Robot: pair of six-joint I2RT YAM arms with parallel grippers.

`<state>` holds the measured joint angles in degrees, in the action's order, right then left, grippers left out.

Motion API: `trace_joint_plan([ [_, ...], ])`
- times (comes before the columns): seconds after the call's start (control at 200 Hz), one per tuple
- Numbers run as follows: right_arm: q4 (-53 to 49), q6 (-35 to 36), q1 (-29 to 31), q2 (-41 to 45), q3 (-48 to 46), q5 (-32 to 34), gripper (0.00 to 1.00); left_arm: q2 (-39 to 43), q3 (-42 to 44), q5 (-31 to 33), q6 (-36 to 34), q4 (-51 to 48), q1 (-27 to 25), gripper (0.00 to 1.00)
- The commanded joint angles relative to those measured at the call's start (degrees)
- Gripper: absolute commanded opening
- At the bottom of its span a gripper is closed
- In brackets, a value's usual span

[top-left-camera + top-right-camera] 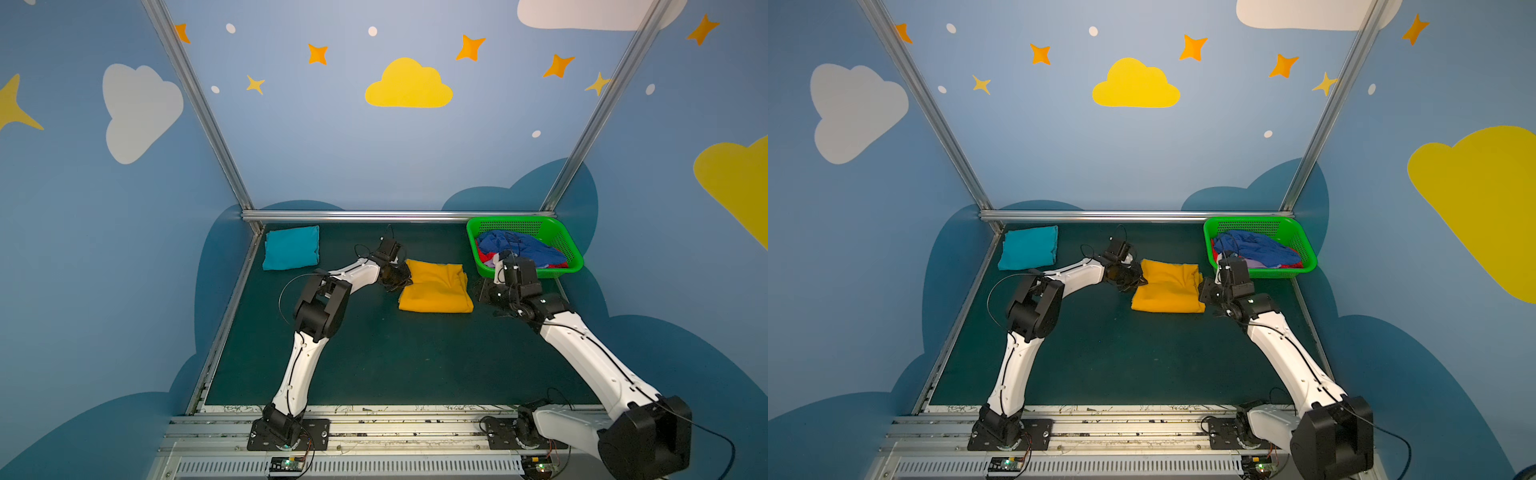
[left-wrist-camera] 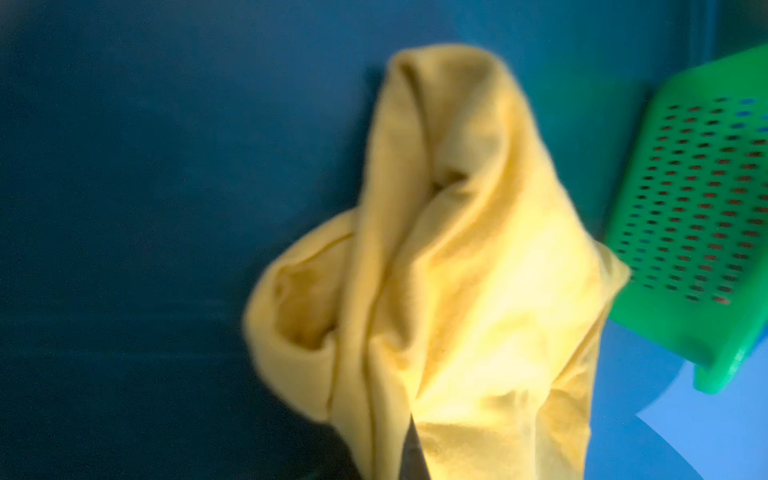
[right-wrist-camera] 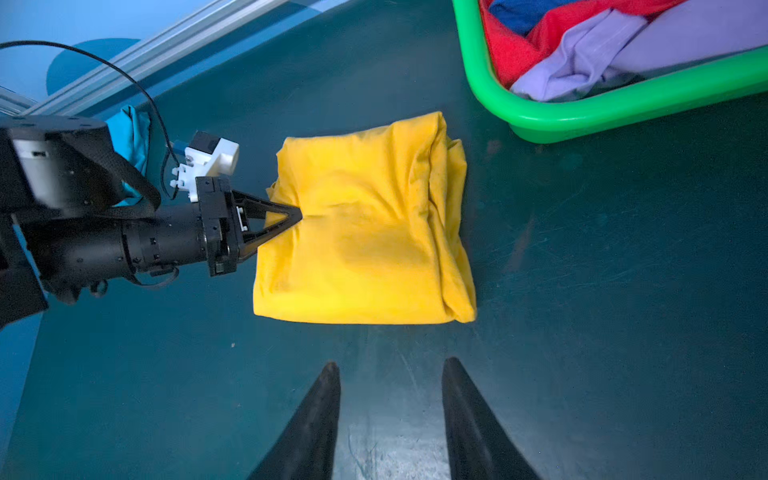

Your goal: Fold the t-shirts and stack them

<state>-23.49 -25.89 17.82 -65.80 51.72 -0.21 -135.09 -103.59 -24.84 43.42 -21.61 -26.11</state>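
Lying mid-bench as a thick folded packet: yellow t-shirt (image 3: 365, 232), several layers deep, with its rolled, bulging fold on the side away from the left end effector (image 3: 297, 216).

Handling, by judgement: light, limp cotton with no stiffness. A lifted edge will sag, and the layers may slide apart or unfold. Not fragile, and unlikely to slip from a firm pinch.

Best hold, by judgement: an edge where all layers can be pinched together. Two opposite edges at once would be better, so the packet travels flat.

Left end effector: tips pinched together on the shirt's nearest edge, about halfway along it, with the cloth puckering toward them. The left wrist view shows bunched yellow fabric right at the tip, blurred.

Right end effector (image 3: 391, 364): jaws apart, empty and clear of the cloth. The shirt lies straight ahead of it, with a strip of bare bench (image 3: 623, 291) between.

Teal t-shirt (image 1: 291, 248): folded flat, beyond the left end effector and well apart from it. Probably the base of the stack.

Basket (image 3: 582, 112): green, perforated, just beyond the right end effector. It holds a heap of unfolded shirts: blue t-shirt (image 1: 523, 249), red t-shirt (image 3: 511, 50) and lavender t-shirt (image 3: 582, 62).
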Motion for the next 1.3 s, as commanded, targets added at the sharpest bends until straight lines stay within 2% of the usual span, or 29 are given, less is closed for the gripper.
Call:
trace_joint_plan([
  [0.0, 4.4, 1.8, -0.2, 2.0, -3.9, 2.5, 0.43, -1.2, -9.7, 8.9, -9.1, -20.2, 9.2, 0.04],
  [0.175, 2.5, 0.1, -0.2, 0.1, -3.9, 2.2, 0.42, -7.2, -36.6, 15.8, -19.2, -40.1, 17.9, 0.04],
  [0.26, 1.5, -1.1, -0.2, -1.7, -3.1, 1.5, 0.42, -11.9, -47.6, 16.7, -20.7, -44.2, 20.8, 0.04],
  [0.341, 1.3, -1.1, -0.2, -3.5, -2.3, 0.4, 0.41, -14.9, -53.5, 16.6, -21.7, -44.4, 23.3, 0.04],
  [0.441, 1.2, -1.1, -0.2, -6.3, -1.2, -0.5, 0.41, -16.2, -56.0, 14.9, -21.8, -42.9, 27.2, 0.04],
  [0.591, -1.2, -2.6, -0.1, -11.8, 1.5, -2.3, 0.40, -13.7, -53.9, 11.8, -21.3, -39.8, 33.1, 0.04],
  [0.706, -6.9, -5.0, 0.3, -17.2, 6.1, -2.4, 0.39, -12.0, -53.0, 8.9, -22.1, -38.4, 35.9, 0.04],
  [0.857, -10.3, -4.5, 1.2, -21.8, 9.9, -3.4, 0.36, -11.9, -51.5, 6.9, -22.7, -39.1, 39.5, 0.04],
  [0.882, -10.3, -4.5, 1.4, -22.1, 10.0, -3.5, 0.36, -12.0, -50.6, 6.5, -23.0, -38.9, 40.0, 0.08],
  [0.912, -10.1, -4.6, 1.6, -22.2, 9.9, -3.5, 0.37, -12.2, -49.8, 6.9, -22.9, -38.9, 40.6, 0.20],
  [0.952, -10.0, -4.7, 1.8, -22.1, 9.8, -3.7, 0.37, -12.5, -48.8, 8.8, -22.8, -39.2, 41.4, 0.48],
  [0.972, -9.8, -4.8, 1.8, -21.9, 9.7, -3.9, 0.38, -12.7, -48.3, 9.8, -22.7, -39.4, 41.8, 0.66],
  [0.992, -9.7, -4.8, 1.8, -21.7, 9.7, -3.9, 0.39, -12.9, -47.8, 11.3, -22.4, -39.8, 42.2, 0.73],
  [1.067, -10.2, -4.9, 1.8, -20.4, 9.5, -3.5, 0.42, -13.2, -46.8, 17.6, -20.7, -41.8, 43.6, 0.80],
  [1.172, -10.9, -4.7, 1.6, -15.4, 7.8, -1.4, 0.48, -11.1, -47.5, 24.5, -18.8, -48.3, 44.6, 0.83],
  [1.192, -11.0, -4.7, 1.5, -13.9, 7.3, -0.6, 0.57, -10.0, -46.8, 25.5, -18.5, -49.0, 44.5, 0.83],
  [1.222, -11.2, -4.9, 1.4, -11.2, 6.4, 1.1, 0.65, -7.5, -44.6, 26.8, -18.5, -49.0, 44.0, 0.85],
  [1.247, -11.6, -5.2, 1.4, -8.8, 5.7, 3.0, 0.80, -4.9, -41.7, 27.7, -18.8, -48.0, 43.3, 0.86],
  [1.267, -11.9, -5.4, 1.4, -6.6, 5.2, 4.7, 0.82, -2.5, -39.1, 28.6, -19.1, -46.9, 42.6, 0.88],
  [1.282, -12.2, -5.4, 1.3, -5.1, 4.8, 6.0, 0.82, -0.6, -37.1, 29.3, -19.2, -46.0, 42.1, 0.98],
  [1.297, -12.2, -5.1, 1.3, -3.3, 4.3, 7.2, 0.83, 1.4, -34.9, 30.3, -19.2, -45.1, 41.6, 1.00],
])
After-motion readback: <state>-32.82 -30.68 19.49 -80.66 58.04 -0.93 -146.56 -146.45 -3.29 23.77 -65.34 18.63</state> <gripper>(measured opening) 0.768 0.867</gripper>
